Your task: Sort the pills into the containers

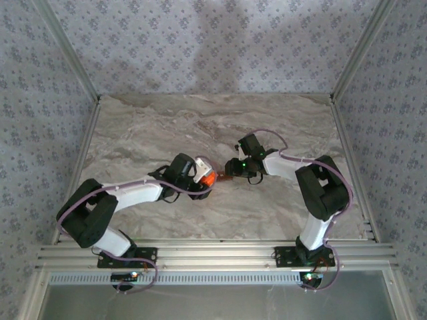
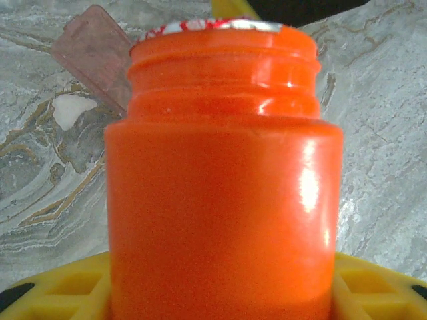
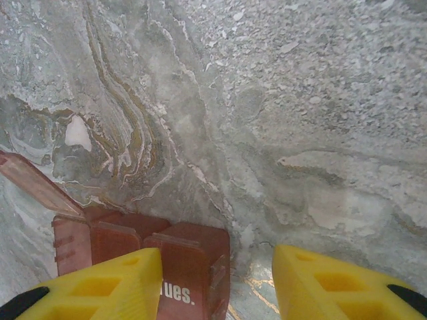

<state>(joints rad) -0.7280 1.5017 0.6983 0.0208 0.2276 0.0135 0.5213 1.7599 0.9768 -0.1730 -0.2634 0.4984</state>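
Containers (image 3: 190, 257): you have one reddish-brown strip of square cells, lying flat on the surface (image 1: 200, 127) near its middle. One end lid (image 3: 30, 180) stands raised and open; the neighbouring cells are lidded, and one carries white lettering ending "ues." You cannot tell what, if anything, the cells hold.

Bottle (image 2: 220, 200): orange, opaque, threaded neck with no cap. A red-and-white patch shows at its mouth; whether that is a seal or contents you cannot tell. From above, the bottle (image 1: 207, 177) sits just beside the strip's end.

Surface: grey-beige marble pattern with brown veins. Walls (image 1: 200, 40) on three sides carry a pale grey floral print. Metal rails (image 1: 213, 257) run along the near edge, where both arm bases are bolted.

Left hand (image 2: 220, 290): your yellow fingers (image 2: 67, 287) are clamped on the bottle's body from both sides, about half spread around its width.

Right hand (image 3: 217, 257): partly spread, gripping nothing. One finger (image 3: 100, 287) overlaps the strip's near cells; bare marble shows between the strip and the other finger. You cannot tell whether it touches the strip.
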